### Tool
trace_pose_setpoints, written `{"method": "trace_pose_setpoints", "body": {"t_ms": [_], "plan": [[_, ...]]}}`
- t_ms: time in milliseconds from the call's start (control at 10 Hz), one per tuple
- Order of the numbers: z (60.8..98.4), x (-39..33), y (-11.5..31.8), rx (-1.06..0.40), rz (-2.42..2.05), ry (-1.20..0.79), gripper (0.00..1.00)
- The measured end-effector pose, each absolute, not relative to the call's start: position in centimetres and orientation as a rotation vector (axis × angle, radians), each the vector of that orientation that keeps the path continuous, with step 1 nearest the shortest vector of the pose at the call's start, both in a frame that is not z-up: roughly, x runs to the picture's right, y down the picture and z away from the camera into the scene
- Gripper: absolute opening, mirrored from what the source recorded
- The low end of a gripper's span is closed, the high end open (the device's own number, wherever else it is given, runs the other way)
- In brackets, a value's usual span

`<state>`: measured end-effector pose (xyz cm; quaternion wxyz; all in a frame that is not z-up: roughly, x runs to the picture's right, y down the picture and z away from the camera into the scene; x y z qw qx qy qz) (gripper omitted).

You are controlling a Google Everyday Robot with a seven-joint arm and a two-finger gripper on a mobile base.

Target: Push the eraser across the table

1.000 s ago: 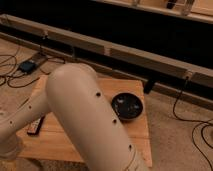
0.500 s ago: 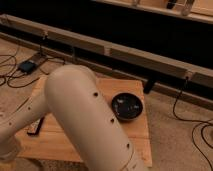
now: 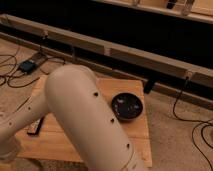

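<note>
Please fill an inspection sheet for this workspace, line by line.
Surface: low light wooden slatted table, partly hidden by the cream robot arm.
Job's things: small flat black eraser near the table's left edge, beside the arm.
Clutter: round black bowl on the table's right part.
Gripper: not in view; arm leaves the picture lower left.
Cables: black cables on the floor, right and left.
Surroundings: beige carpet, dark wall with pale rail.

Big arm [image 3: 85, 115] covers the table [image 3: 122, 87] middle; bowl [image 3: 126, 106] stands right of it. Open slats: front-left strip by the eraser [image 3: 35, 126], back-right corner. The gripper is out of view, past the arm's lower-left end.
</note>
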<state>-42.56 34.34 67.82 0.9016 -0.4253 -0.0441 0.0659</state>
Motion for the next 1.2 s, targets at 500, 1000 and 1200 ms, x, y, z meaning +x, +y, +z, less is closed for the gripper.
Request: {"method": "trace_pose_setpoints", "body": {"t_ms": [500,1000,1200], "plan": [[68.9,-42.4,34.2,-0.871,0.148,-0.11,0.65],[70.6,-42.1,34.1,-0.872,0.151,-0.117,0.65],[71.2,-42.3,33.5,-0.867,0.139,-0.122,0.65]]}}
